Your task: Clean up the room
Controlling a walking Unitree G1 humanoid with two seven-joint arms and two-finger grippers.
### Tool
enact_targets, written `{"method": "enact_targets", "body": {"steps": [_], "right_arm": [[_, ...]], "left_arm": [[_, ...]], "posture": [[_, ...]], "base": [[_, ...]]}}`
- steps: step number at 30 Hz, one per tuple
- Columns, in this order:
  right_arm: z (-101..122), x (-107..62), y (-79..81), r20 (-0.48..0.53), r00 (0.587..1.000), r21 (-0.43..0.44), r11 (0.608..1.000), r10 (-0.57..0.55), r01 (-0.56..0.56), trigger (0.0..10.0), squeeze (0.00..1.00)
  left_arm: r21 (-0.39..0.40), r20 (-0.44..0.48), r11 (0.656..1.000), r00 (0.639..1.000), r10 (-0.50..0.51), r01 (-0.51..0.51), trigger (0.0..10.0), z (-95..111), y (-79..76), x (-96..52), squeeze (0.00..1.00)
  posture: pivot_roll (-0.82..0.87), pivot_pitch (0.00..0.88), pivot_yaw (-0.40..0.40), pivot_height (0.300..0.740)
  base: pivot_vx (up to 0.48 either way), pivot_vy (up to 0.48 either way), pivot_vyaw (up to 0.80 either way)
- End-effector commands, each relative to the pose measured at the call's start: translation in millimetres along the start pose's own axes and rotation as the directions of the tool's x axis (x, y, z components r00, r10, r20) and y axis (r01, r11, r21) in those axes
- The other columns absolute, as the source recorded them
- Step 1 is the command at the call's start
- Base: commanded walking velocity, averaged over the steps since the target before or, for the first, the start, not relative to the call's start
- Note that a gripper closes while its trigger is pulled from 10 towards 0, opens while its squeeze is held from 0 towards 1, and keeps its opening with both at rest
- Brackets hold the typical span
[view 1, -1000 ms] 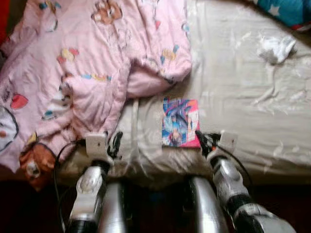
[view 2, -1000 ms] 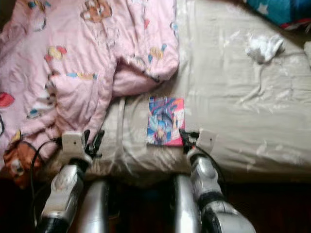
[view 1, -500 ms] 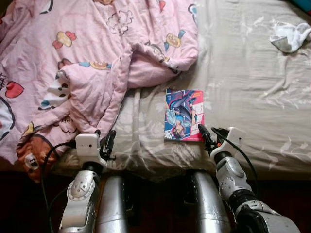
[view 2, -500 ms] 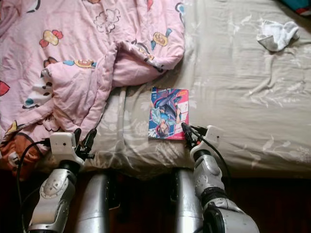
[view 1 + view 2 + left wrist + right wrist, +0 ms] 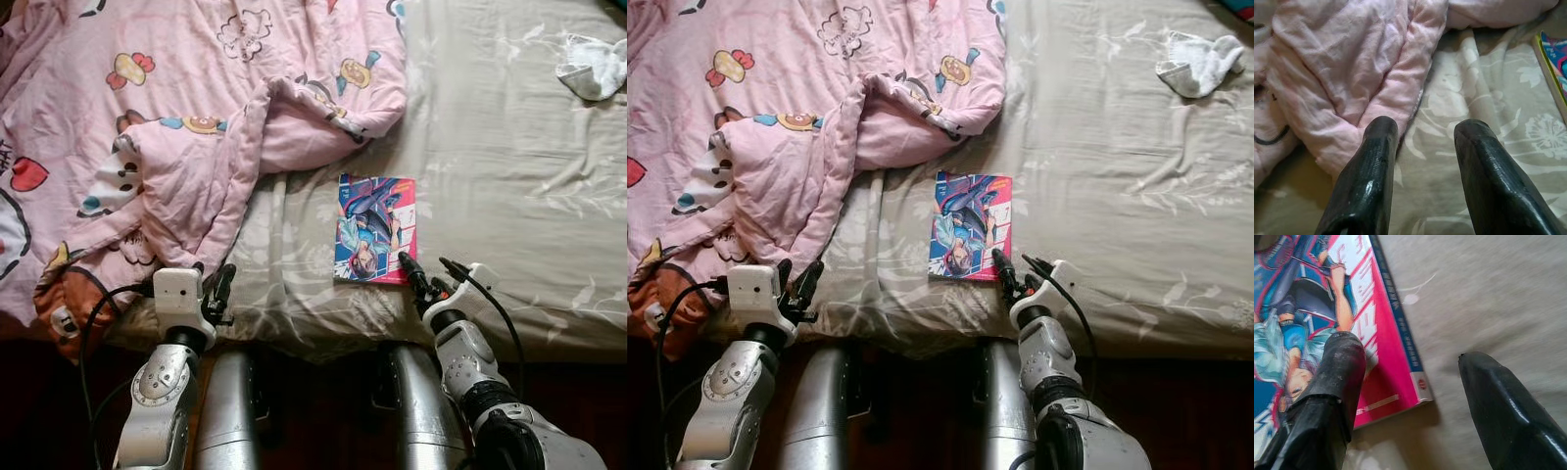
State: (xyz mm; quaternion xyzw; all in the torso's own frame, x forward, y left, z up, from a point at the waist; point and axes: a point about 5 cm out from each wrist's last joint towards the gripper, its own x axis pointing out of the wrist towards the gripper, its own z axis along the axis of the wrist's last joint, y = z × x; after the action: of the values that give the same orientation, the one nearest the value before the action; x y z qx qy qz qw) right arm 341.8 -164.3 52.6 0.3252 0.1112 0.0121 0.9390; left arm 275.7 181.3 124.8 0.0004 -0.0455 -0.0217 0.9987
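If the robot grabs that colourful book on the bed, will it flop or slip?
The book looks thin, so it would probably bend slightly. Its glossy cover may slip between the open right gripper fingers. Lying flat on the soft sheet, its edge could be awkward to catch.

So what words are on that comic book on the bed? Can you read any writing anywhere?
Comic book cover: large stylised white lettering on the pink part, not legible.
Comic book spine: a line of small print, too blurred to read.
Pink quilt: cartoon pictures and hearts, the word "WHAT" partly in view at the left edge.
Sheet and white sock: no text.
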Motion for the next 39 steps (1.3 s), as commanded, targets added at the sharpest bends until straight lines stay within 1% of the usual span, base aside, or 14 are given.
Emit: {"method": "enact_targets", "body": {"steps": [1, 2, 3, 9, 13, 15, 18, 19, 23, 25, 27, 30, 35, 39], "right_arm": [[-19.1, -7.5, -6.5, -0.066, 0.998, 0.039, 0.999, -0.010, 0.013, 10.0, 0.00], [-20.2, -6.7, -2.4, -0.069, 0.997, 0.043, 0.999, 0.027, -0.024, 10.0, 0.00], [-20.5, -6.5, -1.1, -0.068, 0.997, 0.044, 0.998, 0.038, -0.035, 10.0, 0.00], [-23.6, -7.8, -1.5, -0.077, 0.996, 0.062, 0.997, 0.045, -0.040, 10.0, 0.00], [-34.2, -13.5, -7.1, -0.114, 0.993, 0.089, 0.996, 0.035, -0.024, 10.0, 0.00], [-41.8, -18.4, -13.0, -0.141, 0.990, 0.114, 0.993, 0.013, 0.004, 10.0, 0.00], [-47.1, -22.5, -17.1, -0.158, 0.987, 0.132, 0.991, 0.007, 0.014, 10.0, 0.00], [-50.0, -24.4, -18.2, -0.163, 0.987, 0.166, 0.986, 0.013, 0.014, 10.0, 0.00], [-52.9, -26.7, -19.4, -0.157, 0.987, 0.221, 0.975, 0.025, 0.011, 10.0, 0.00], [-53.1, -26.9, -19.5, -0.155, 0.988, 0.228, 0.974, 0.025, 0.011, 10.0, 0.00], [-50.7, -25.0, -16.5, -0.132, 0.990, 0.274, 0.962, 0.049, -0.011, 10.0, 0.00], [-48.7, -23.5, -13.6, -0.118, 0.990, 0.295, 0.955, 0.076, -0.038, 10.0, 0.00], [-47.2, -22.5, -12.4, -0.101, 0.992, 0.327, 0.944, 0.079, -0.042, 10.0, 0.00], [-50.6, -23.6, -11.0, -0.109, 0.989, 0.356, 0.933, 0.101, -0.056, 10.0, 0.00]], "left_arm": [[0.014, -0.044, 1.000, 0.999, 0.014, -0.013, 10.0, -7.2, 3.1, -8.1, 0.00], [0.016, -0.045, 1.000, 0.999, 0.016, -0.016, 10.0, -6.6, 4.0, -8.8, 0.00], [0.017, -0.048, 1.000, 0.999, 0.017, -0.016, 10.0, -6.6, 4.3, -9.3, 0.00], [0.018, -0.059, 1.000, 0.998, 0.017, -0.016, 10.0, -6.7, 4.1, -11.8, 0.00], [0.021, -0.065, 1.000, 0.998, 0.017, -0.015, 10.0, -5.5, 4.6, -13.8, 0.00], [0.022, -0.066, 1.000, 0.998, 0.018, -0.017, 10.0, -5.1, 4.8, -14.5, 0.00], [0.023, -0.066, 1.000, 0.998, 0.019, -0.017, 10.0, -3.9, 4.4, -15.3, 0.00], [0.024, -0.065, 1.000, 0.998, 0.020, -0.018, 10.0, -3.2, 4.5, -15.8, 0.00], [0.026, -0.069, 0.999, 0.997, 0.024, -0.022, 10.0, -1.4, 5.6, -18.0, 0.00], [0.027, -0.070, 0.999, 0.997, 0.025, -0.023, 10.0, -1.4, 5.9, -18.3, 0.00], [0.029, -0.074, 0.999, 0.997, 0.028, -0.026, 10.0, -1.2, 6.8, -19.8, 0.00], [0.029, -0.076, 0.999, 0.997, 0.028, -0.026, 10.0, -1.0, 6.7, -20.0, 0.00], [0.031, -0.077, 0.999, 0.997, 0.031, -0.028, 10.0, 0.3, 6.4, -20.5, 0.00], [0.032, -0.075, 0.999, 0.997, 0.033, -0.031, 10.0, 1.9, 6.2, -21.7, 0.00]], "posture": [[0.12, 0.582, 0.039, 0.614], [0.12, 0.585, 0.040, 0.614], [0.12, 0.586, 0.040, 0.614], [0.13, 0.592, 0.042, 0.614], [0.14, 0.603, 0.045, 0.614], [0.14, 0.606, 0.046, 0.614], [0.15, 0.608, 0.047, 0.614], [0.15, 0.609, 0.048, 0.614], [0.17, 0.618, 0.053, 0.614], [0.17, 0.618, 0.053, 0.614], [0.17, 0.621, 0.056, 0.614], [0.17, 0.622, 0.057, 0.614], [0.18, 0.628, 0.056, 0.614], [0.18, 0.635, 0.056, 0.614]], "base": [[0.000, 0.000, 0.00], [0.000, 0.000, 0.00], [0.000, 0.000, 0.00], [0.000, 0.000, 0.00], [0.000, 0.000, 0.00], [0.000, 0.000, 0.00], [0.000, 0.000, 0.00], [0.000, 0.000, 0.00], [0.000, 0.000, 0.00], [0.000, 0.000, 0.00], [0.000, 0.000, 0.00], [0.000, 0.000, 0.00], [0.000, 0.000, 0.00], [0.000, 0.000, 0.00]]}}
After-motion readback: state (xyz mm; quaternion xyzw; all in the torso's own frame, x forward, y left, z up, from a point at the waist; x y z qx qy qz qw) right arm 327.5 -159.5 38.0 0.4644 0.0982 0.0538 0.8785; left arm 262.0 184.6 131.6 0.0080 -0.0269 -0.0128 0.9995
